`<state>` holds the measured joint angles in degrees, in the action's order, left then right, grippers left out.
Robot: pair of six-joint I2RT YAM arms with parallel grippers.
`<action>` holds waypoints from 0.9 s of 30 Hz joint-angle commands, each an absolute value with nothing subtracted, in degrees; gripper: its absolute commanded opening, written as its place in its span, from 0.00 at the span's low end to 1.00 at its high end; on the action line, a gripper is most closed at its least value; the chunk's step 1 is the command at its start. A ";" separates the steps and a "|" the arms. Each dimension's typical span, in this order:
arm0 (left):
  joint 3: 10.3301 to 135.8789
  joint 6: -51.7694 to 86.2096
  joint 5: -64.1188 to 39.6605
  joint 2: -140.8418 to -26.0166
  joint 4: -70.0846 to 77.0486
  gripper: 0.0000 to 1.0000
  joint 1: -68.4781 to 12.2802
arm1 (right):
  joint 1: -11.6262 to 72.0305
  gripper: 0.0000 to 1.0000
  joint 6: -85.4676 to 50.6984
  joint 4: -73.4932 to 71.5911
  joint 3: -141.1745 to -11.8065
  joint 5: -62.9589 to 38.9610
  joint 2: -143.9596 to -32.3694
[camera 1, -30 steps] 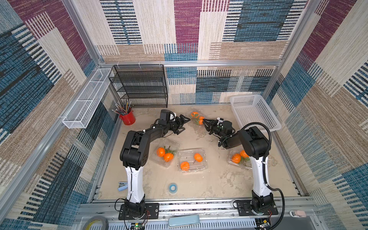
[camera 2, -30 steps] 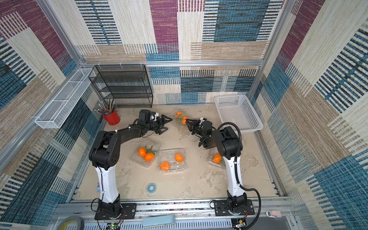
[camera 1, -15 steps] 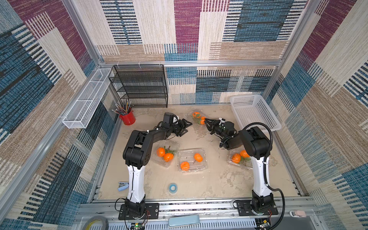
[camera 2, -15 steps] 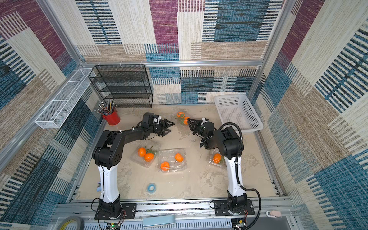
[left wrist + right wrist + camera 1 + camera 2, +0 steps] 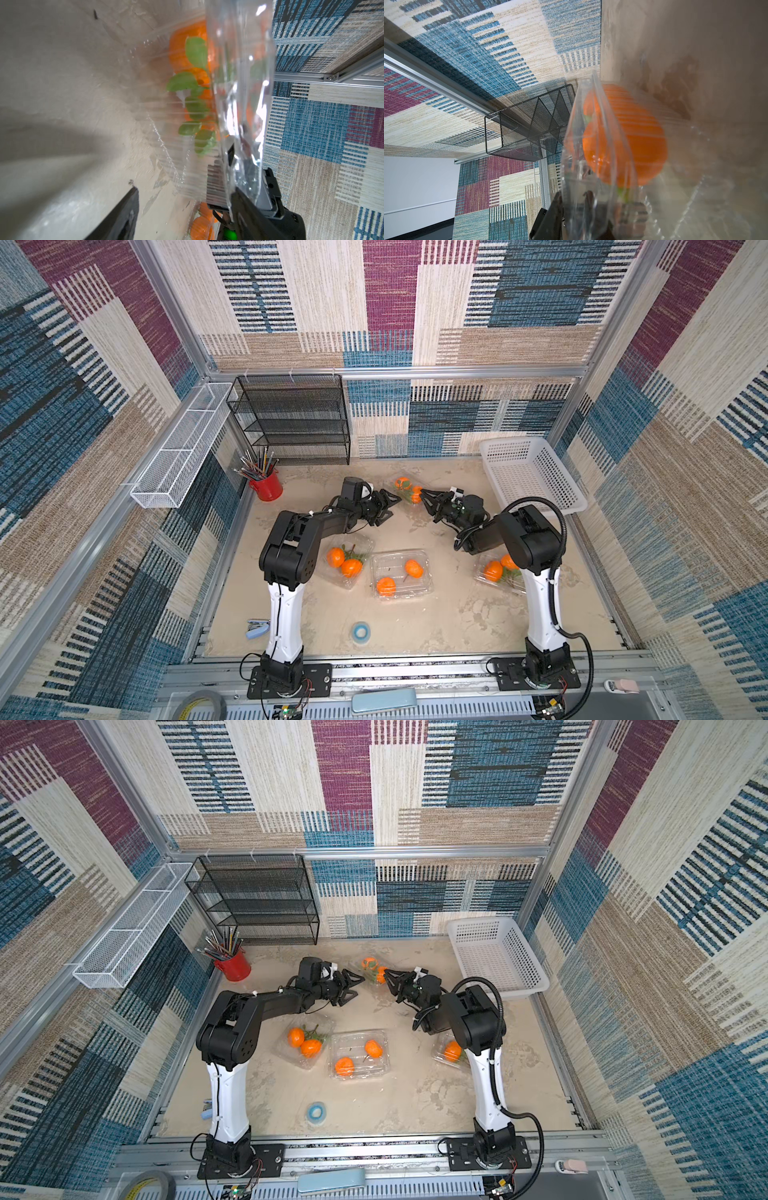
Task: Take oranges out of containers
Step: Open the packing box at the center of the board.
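We find right fingers (image 5: 432, 495) clamped on the lid (image 5: 591, 166) of the rear clamshell (image 5: 397, 489), left fingers (image 5: 388, 499) astride its tray (image 5: 166, 149), grip unclear; opposed pulling risks spilling oranges (image 5: 402, 483).

The sandy table (image 5: 415, 626) bears four containers holding oranges (image 5: 413, 568). Taking the middle container (image 5: 422, 588) as the mark, the left container (image 5: 348, 583) sits just beside it, the right container (image 5: 480, 580) lies well apart, and the far container (image 5: 409, 489) lies beyond, perhaps tilted. Farther still stand a cup (image 5: 266, 487), a shelf (image 5: 291, 423) and a basket (image 5: 513, 440). Nearer lie a tape roll (image 5: 360, 632) and a stapler (image 5: 257, 627).
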<state>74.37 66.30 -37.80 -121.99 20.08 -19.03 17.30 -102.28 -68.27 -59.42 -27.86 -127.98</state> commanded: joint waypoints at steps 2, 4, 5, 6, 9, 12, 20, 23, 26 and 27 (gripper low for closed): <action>73.91 68.28 -37.96 -122.34 22.50 0.71 -19.03 | 17.51 0.23 -103.35 -72.16 -59.47 -27.15 -127.99; 73.62 68.93 -37.96 -122.73 23.16 0.71 -19.03 | 17.78 0.23 -103.58 -72.48 -59.18 -27.08 -127.93; 73.41 69.14 -37.95 -122.90 23.42 0.70 -19.07 | 17.99 0.23 -103.78 -72.67 -59.08 -27.05 -127.89; 73.31 69.29 -37.88 -122.88 23.54 0.70 -19.05 | 18.07 0.23 -103.88 -72.85 -58.90 -27.00 -127.84; 73.04 69.25 -37.63 -122.88 23.90 0.70 -19.03 | 18.71 0.23 -104.11 -72.95 -58.47 -26.89 -127.68; 72.95 69.10 -37.53 -122.62 24.04 0.70 -19.07 | 19.46 0.23 -104.54 -73.16 -58.53 -26.98 -127.91; 72.55 69.21 -37.19 -122.70 24.61 0.70 -19.09 | 20.74 0.23 -105.86 -74.51 -58.57 -26.70 -128.03; 72.58 69.20 -37.18 -122.82 24.58 0.70 -19.40 | 21.31 0.24 -107.07 -75.50 -58.80 -26.67 -128.47; 72.67 69.09 -37.15 -122.87 24.24 0.70 -19.72 | 21.79 0.26 -108.39 -76.89 -59.18 -26.37 -129.15; 72.61 69.02 -36.95 -122.86 24.09 0.70 -19.82 | 21.89 0.27 -108.61 -77.20 -59.32 -26.37 -129.27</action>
